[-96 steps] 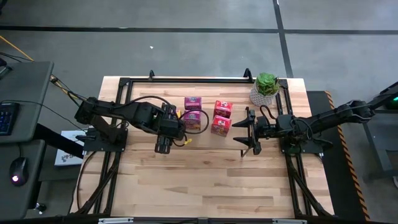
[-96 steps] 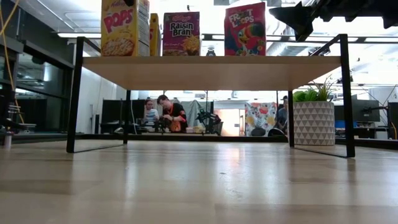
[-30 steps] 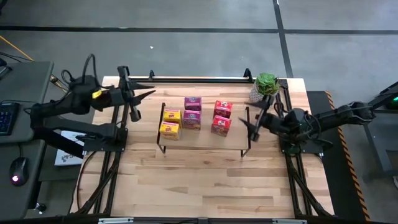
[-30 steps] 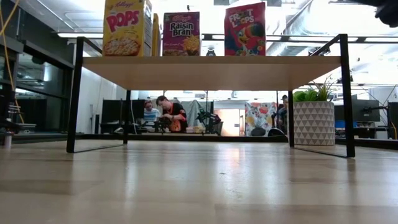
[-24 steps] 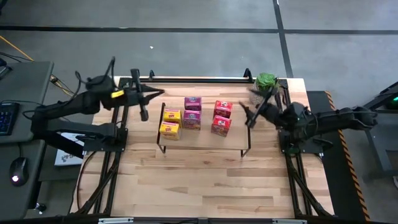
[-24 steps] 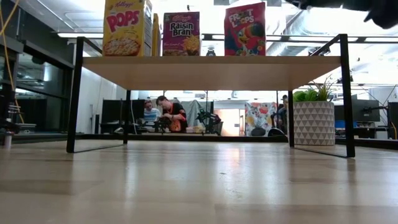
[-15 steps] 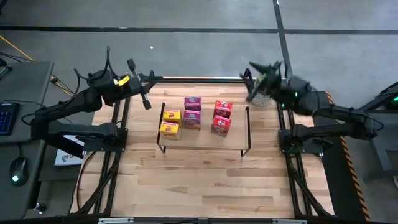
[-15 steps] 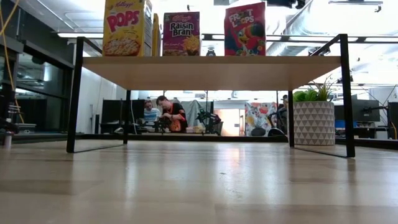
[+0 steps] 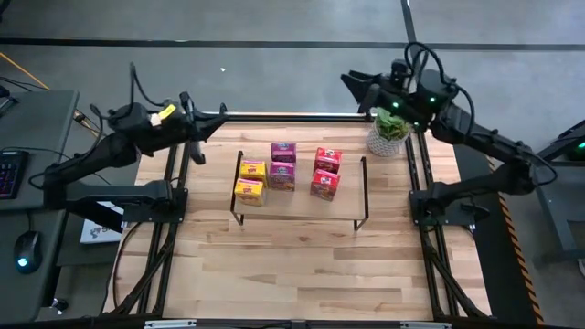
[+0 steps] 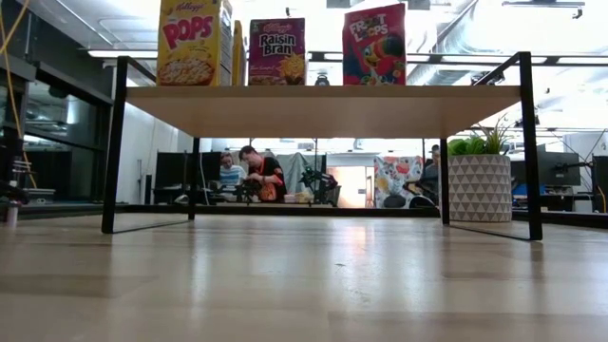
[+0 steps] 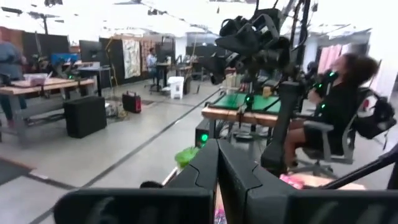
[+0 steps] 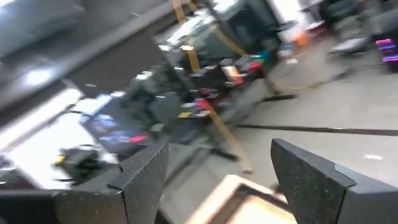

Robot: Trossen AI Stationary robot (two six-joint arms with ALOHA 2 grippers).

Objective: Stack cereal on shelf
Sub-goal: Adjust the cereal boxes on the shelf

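High view shows six small cereal boxes standing on the light wood top of the shelf, near the middle of the table: two yellow boxes at the left end, two magenta-pink boxes in the middle, and two red boxes to the right. All of them sit well apart from both grippers. The left gripper hangs over the table's far left corner, clear of the shelf, its fingers pressed together with nothing between them; the left wrist view shows the two dark fingers meeting edge to edge. The right gripper is raised beyond the table's far edge, above the potted green plant, with its jaws spread wide and empty; in the right wrist view its fingers stand far apart over the room's floor. From the low view, a yellow Pops box, a Raisin Bran box and a red box stand upright on the shelf top.
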